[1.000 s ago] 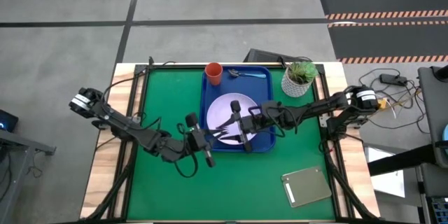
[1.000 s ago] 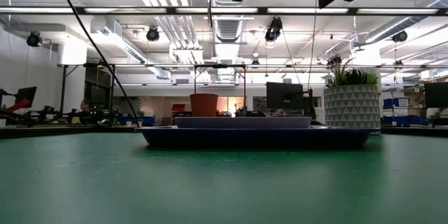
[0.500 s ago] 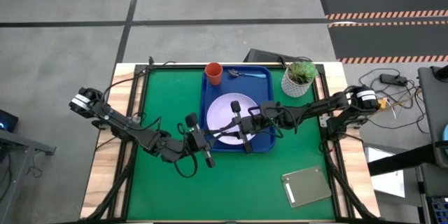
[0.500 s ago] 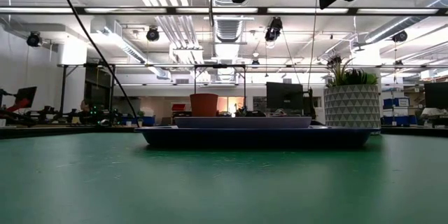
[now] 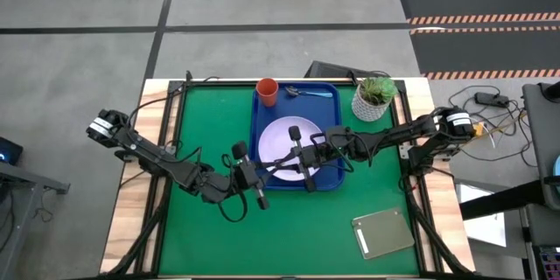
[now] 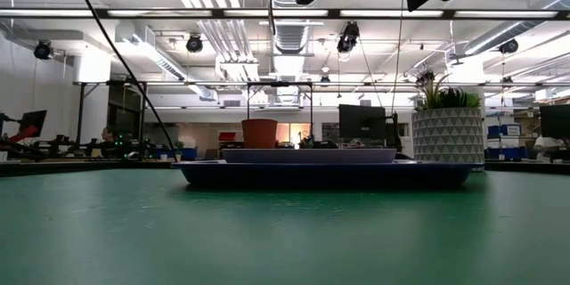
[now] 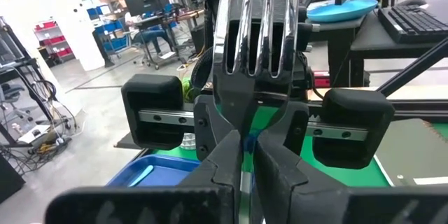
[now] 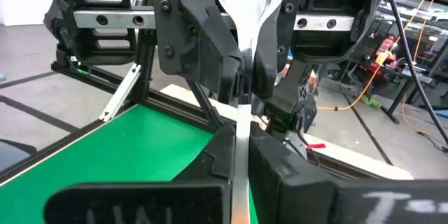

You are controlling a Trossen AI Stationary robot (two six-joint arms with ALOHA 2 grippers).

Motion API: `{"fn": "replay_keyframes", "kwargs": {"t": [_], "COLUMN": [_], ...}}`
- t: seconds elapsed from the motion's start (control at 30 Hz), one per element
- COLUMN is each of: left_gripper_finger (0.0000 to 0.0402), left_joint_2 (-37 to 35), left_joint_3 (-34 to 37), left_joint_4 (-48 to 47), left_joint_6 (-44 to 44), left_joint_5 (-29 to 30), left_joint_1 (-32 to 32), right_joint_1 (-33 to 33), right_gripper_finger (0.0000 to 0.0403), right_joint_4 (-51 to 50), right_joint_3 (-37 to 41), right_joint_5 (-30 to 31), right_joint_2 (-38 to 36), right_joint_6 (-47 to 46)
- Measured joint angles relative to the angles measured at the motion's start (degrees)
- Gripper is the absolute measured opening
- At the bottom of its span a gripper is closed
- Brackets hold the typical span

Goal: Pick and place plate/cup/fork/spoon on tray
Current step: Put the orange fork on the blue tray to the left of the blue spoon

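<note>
So both my arms meet in the middle of the high view, right over the plate [image 5: 294,131]. My left gripper [image 5: 273,165] comes in from the lower left and my right gripper [image 5: 292,156] from the right. The 2 sit nose to nose with the fork [image 5: 282,160] between them.

In the left wrist view the fork [image 7: 255,21] stands tines-up in the top centre. My right gripper [image 7: 255,87] is pinched on its neck just below the tines. My own left gripper [image 7: 243,164] is closed tight around the thin shaft at the bottom of the frame.

The right wrist view shows the same thing from the other side. The shiny metal of the fork [image 8: 246,0] is up top, and my left gripper [image 8: 241,59] is clamped on it. My right gripper [image 8: 241,157] squeezes the strip of metal lower down. So both hands are gripping the 1 fork and neither is spread. I can't make out the orange handle anywhere.

The plate sits inside the blue tray [image 5: 330,114], in the centre of the high view. The cup [image 5: 267,92] is at the tray's upper left corner. The spoon [image 5: 308,94] lies along its top edge, just right of the cup.

In the low view the tray [image 6: 321,175] runs across the middle with the plate [image 6: 307,155] on it and the cup [image 6: 259,133] behind.

A potted plant [image 5: 373,98] stands just right of the tray's upper right corner. A grey slab [image 5: 383,233] lies in the lower right.
</note>
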State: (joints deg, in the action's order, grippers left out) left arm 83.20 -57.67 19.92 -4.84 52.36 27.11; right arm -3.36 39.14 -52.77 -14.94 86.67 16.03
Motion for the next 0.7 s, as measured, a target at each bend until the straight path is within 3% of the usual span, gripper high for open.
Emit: {"fn": "replay_keyframes", "kwargs": {"t": [0.27, 0.7], "left_gripper_finger": [0.0029, 0.0140], "left_joint_2": [0.0, -1.0], "left_joint_3": [0.0, 0.0], "left_joint_4": [0.0, -4.8], "left_joint_6": [0.1, 0.2], "left_joint_5": [0.0, 0.2], "left_joint_1": [0.0, 1.1], "right_joint_1": [0.0, 0.0], "right_gripper_finger": [0.0012, 0.0012], "right_joint_4": [0.0, -2.0], "right_joint_3": [0.0, 0.1], "right_joint_5": [-0.1, -0.2], "right_joint_2": [0.0, 0.0], "right_joint_6": [0.0, 0.4]}}
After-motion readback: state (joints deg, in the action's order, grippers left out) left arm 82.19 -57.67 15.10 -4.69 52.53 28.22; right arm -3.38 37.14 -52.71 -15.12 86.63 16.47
